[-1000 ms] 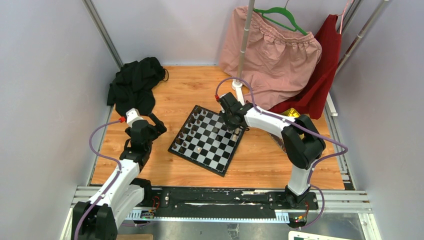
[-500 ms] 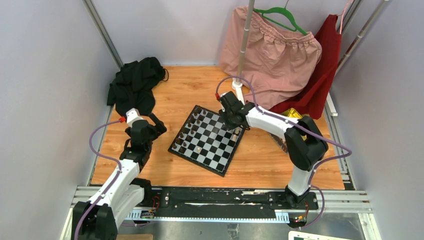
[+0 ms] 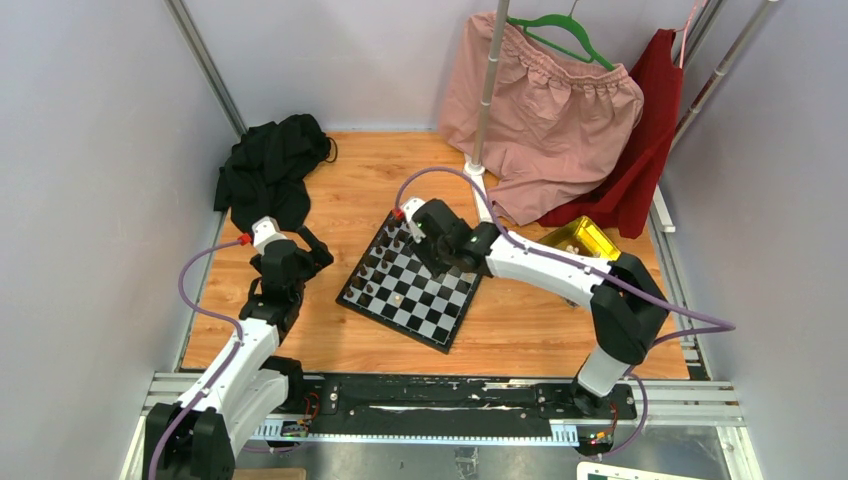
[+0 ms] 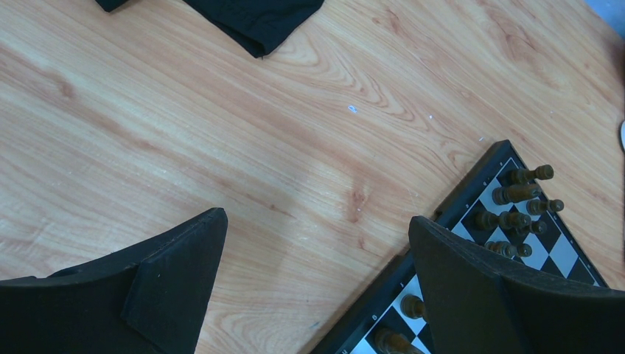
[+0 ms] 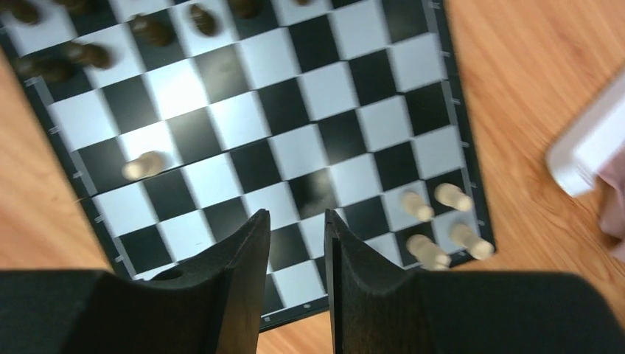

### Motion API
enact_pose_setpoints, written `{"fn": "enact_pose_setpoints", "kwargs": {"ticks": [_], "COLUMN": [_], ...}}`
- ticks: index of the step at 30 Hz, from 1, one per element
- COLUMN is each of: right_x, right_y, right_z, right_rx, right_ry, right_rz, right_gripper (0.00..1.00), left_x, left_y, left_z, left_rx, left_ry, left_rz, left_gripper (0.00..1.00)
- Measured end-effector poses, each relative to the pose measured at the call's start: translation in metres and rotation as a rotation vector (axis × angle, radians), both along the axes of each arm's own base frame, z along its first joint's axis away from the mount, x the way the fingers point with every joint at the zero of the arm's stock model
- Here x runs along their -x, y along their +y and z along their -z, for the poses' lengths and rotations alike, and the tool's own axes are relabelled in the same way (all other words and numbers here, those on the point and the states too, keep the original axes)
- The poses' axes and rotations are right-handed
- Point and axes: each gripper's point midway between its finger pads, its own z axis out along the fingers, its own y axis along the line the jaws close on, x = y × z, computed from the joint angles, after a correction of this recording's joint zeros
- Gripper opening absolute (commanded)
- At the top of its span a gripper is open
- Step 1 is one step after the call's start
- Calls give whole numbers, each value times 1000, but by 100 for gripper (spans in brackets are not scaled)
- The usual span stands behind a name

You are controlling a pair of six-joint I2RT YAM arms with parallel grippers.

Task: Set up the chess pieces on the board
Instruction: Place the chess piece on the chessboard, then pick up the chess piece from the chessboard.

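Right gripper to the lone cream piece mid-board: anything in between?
Nothing visible. Only bare squares of the chessboard lie between the right gripper and the lone cream piece. The dark pieces and four other cream pieces sit clear of that line.

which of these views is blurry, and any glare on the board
Right wrist view: motion-blurred, the cream pieces smeared, with a glare patch on the board. Left wrist view: sharp, wood grain of the table crisp. Top view: evenly lit, no blur.

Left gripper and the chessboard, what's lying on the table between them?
Nothing. Only bare wooden tabletop separates the left gripper from the chessboard. The left wrist view shows it best, and the top view agrees.
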Motion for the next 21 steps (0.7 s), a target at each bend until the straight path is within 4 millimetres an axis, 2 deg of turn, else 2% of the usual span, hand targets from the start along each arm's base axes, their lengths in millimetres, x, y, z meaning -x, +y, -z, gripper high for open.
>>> {"fn": "enact_pose_setpoints", "kwargs": {"ticks": [5, 11, 15, 21], "right_x": [39, 70, 79, 77], "right_y": [34, 60, 70, 80], "right_z": [6, 31, 42, 44], "right_rx": [-3, 21, 25, 19], "right_ry": [32, 89, 117, 118], "right_rz": [-180, -319, -357, -373], "right_gripper": [38, 38, 38, 38], "left_x": [0, 1, 1, 1], "left_y": [0, 0, 0, 0], "left_z": [0, -3, -3, -3], "left_rx": [0, 1, 1, 1], "left_ry": [-2, -12, -14, -13], "left_rz": [0, 0, -1, 0], "left_gripper": [100, 100, 100, 100]}}
